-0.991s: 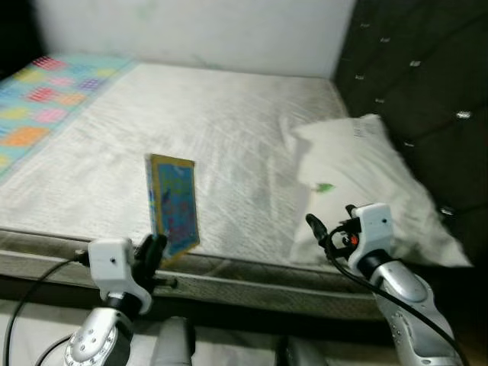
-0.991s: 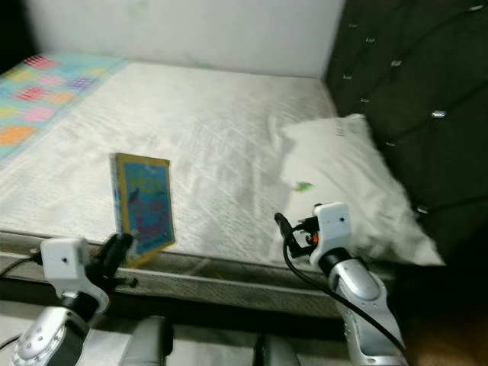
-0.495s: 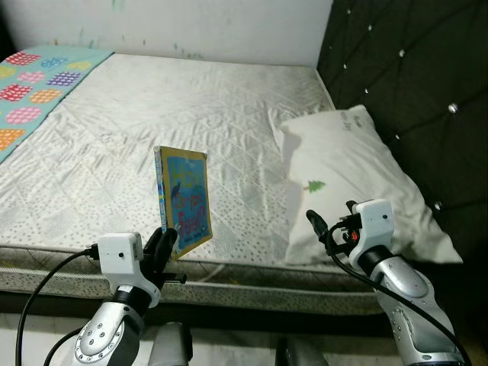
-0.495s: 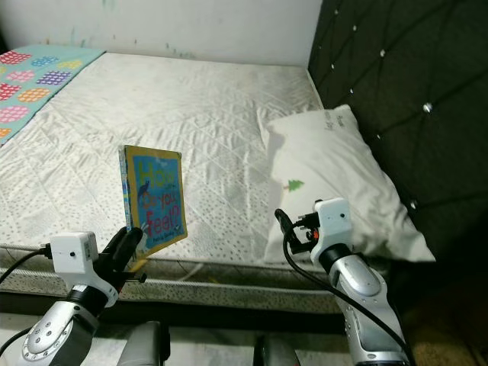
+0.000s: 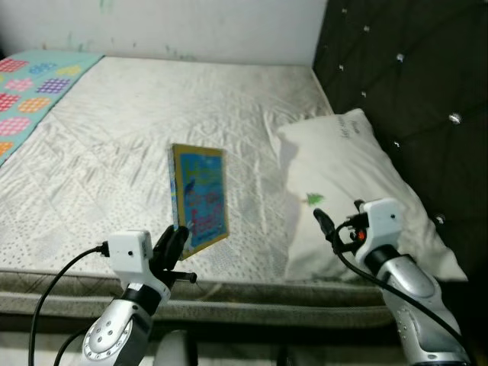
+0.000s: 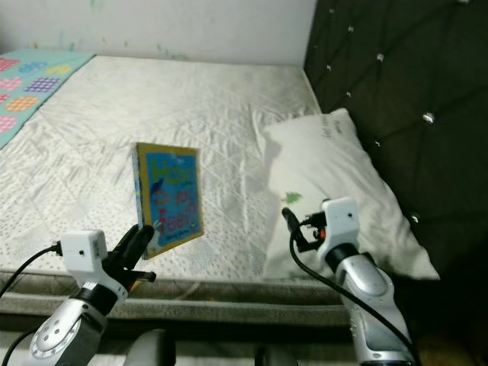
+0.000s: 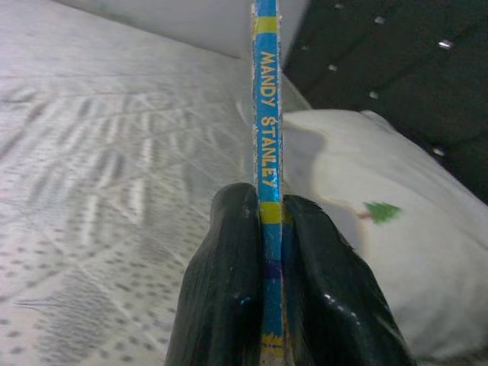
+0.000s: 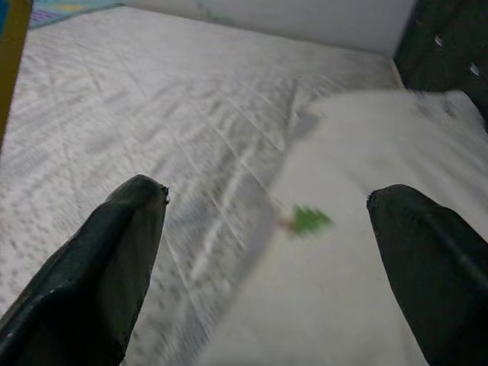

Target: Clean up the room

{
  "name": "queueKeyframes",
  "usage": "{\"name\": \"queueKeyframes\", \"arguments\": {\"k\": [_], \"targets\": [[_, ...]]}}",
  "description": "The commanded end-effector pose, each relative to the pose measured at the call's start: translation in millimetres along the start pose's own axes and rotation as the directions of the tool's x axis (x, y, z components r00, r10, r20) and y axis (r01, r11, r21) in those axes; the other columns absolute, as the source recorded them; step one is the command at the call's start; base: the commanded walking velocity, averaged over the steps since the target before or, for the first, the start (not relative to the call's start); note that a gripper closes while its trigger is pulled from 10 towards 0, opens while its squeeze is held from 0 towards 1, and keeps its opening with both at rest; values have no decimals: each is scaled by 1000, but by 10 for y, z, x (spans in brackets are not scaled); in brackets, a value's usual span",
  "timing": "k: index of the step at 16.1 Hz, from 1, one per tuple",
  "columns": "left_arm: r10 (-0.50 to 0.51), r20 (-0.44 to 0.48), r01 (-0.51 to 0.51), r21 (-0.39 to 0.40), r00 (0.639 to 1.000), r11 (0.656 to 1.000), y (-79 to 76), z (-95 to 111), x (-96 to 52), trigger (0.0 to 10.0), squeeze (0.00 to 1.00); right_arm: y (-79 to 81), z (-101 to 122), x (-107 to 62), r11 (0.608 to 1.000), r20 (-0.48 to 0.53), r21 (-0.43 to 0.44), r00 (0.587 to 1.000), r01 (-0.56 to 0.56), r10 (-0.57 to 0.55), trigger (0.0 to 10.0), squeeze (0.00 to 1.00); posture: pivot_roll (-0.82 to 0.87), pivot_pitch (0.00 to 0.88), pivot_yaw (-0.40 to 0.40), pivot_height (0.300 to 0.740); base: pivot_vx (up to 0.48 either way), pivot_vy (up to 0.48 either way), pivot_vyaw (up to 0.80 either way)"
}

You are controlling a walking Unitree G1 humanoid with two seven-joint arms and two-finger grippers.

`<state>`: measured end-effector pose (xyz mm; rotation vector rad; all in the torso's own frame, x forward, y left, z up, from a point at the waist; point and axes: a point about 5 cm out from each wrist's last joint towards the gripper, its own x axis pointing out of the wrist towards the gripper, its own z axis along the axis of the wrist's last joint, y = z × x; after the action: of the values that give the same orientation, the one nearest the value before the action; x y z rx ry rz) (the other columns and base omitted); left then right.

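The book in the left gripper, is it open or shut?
Shut. The book stands upright with its covers together, and the left gripper pinches it by the spine edge, one finger on each cover.

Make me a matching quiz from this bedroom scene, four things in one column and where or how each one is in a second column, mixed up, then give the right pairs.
Things:
1. book
2. pillow
3. right gripper
4. patterned blanket

States or places:
A. lying against the dark tufted headboard
B. fingers wide apart, nothing between them
C. on the far left part of the mattress
D. held upright, pinched by its spine in the left gripper

Pairs: 1-D, 2-A, 3-B, 4-C
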<state>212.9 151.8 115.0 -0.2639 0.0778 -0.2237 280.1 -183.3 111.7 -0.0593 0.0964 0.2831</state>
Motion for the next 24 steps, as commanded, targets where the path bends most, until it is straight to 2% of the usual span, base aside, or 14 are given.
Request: {"name": "queueKeyframes", "arguments": {"k": [1, 9, 14, 17, 19, 24], "targets": [[17, 44, -18, 22, 999, 1000, 44, 100, -14, 10000, 0, 18, 31, 26, 1000, 8, -6, 1000, -6, 6, 10000, 0, -26, 34, -46, 635, 307, 0, 0], [13, 37, -14, 24, 999, 1000, 43, 87, -15, 10000, 0, 25, 20, 33, 1000, 11, -6, 1000, -9, 9, 10000, 0, -22, 25, -45, 635, 286, 0, 0], [25, 33, -25, 19, 999, 1000, 44, 72, -9, 10000, 0, 37, 13, 31, 1000, 8, -10, 1000, -19, 20, 10000, 0, -21, 20, -48, 635, 0, 0, 0], [29, 33, -30, 14, 999, 999, 45, 68, 7, 10000, 0, 42, 12, 33, 1000, 10, -8, 1000, -22, 22, 10000, 0, -22, 20, -49, 595, 0, 0, 0], [36, 39, -37, 8, 999, 999, 37, 68, 27, 10000, 0, 43, 9, 38, 1000, 9, -10, 1000, -17, 17, 10000, 0, -24, 23, -50, 590, 0, 0, 0], [111, 45, -111, -12, 993, 994, 116, 69, 22, 10000, 0, 40, -13, 30, 1000, -1, -12, 1000, -13, 13, 10000, 0, -23, 33, -53, 590, 0, 0, 0]]}}
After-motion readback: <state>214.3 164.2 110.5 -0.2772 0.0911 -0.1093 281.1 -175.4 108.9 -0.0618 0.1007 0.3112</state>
